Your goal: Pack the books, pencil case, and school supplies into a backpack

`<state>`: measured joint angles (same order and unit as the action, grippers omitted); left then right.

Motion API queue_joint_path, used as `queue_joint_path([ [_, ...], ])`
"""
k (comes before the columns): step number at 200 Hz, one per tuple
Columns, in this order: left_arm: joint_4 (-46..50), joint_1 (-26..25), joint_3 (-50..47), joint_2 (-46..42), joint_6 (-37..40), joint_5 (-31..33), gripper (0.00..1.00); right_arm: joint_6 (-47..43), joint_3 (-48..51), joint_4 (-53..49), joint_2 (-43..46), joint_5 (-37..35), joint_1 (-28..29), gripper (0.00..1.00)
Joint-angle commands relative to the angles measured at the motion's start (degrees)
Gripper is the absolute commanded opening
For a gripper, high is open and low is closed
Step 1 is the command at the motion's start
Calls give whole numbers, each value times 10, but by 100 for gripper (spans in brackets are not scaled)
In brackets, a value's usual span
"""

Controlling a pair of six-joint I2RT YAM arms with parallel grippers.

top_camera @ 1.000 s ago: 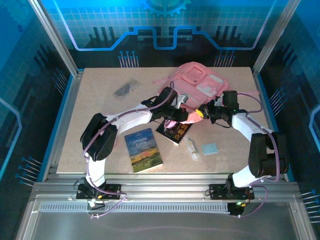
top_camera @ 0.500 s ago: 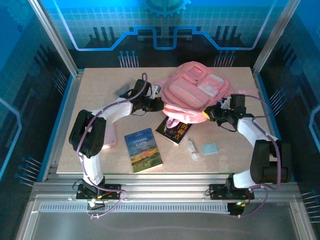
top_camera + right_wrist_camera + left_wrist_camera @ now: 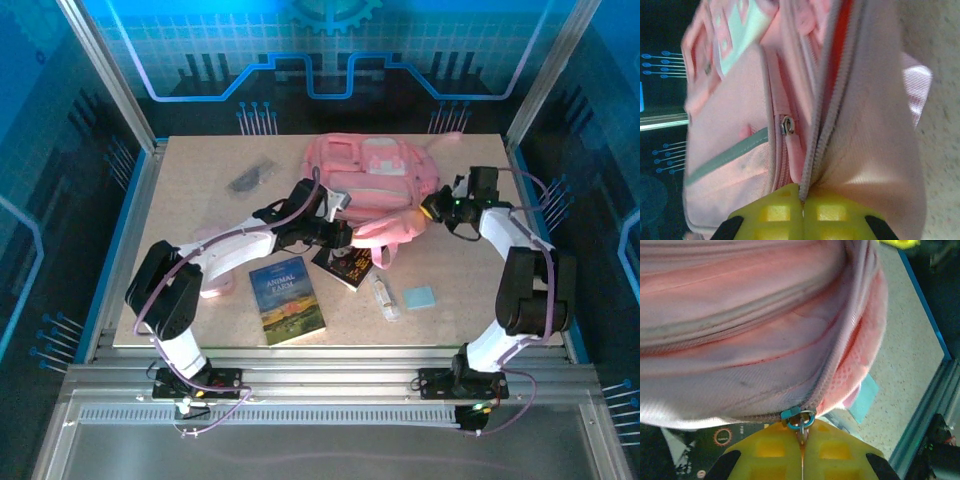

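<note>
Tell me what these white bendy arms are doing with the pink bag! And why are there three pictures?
Those are two robot arms with pinching grippers instead of hands. The big picture looks down from above; the other two come from little cameras on each wrist, so the yellow bits are the robot's own fingers. On the table lie a pink backpack, an Animal Farm book, a black book, a small tube, a blue pad and a dark grey thing. The left gripper is shut on the zip pull. The right gripper pinches the backpack's edge beside its zip.
</note>
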<state>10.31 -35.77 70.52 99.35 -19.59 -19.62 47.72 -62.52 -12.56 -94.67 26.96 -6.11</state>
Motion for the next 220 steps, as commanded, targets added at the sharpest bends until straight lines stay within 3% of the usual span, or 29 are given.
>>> queue_joint_path([
  [1, -10, 5, 63, 34, -7, -34, 0, -21, -51, -26, -11, -34, -18, 13],
  [26, -8, 0, 145, 97, -7, -55, 0, -29, -52, -88, 31, -44, -20, 56],
  [58, -14, -11, 221, 148, -19, -83, 0, -26, 5, -144, 132, -45, -19, 77],
  [97, -17, -31, 234, 158, -18, -95, 0, 47, 116, -90, 220, 8, -15, 84],
  [134, -25, -43, 211, 142, -33, -112, 0, 115, 160, 42, 172, 54, 21, 84],
  [151, -33, -48, 197, 130, -40, -113, 0, 120, 155, 93, 135, 45, 44, 82],
  [159, -39, -48, 190, 126, -45, -115, 0, 122, 153, 114, 118, 37, 52, 76],
  [188, -37, -47, 174, 120, -51, -104, 0, 152, 172, 184, 85, 9, 44, 1],
  [220, 3, -31, 147, 114, -38, -63, 0, 137, 180, 170, 117, -12, 25, 0],
])
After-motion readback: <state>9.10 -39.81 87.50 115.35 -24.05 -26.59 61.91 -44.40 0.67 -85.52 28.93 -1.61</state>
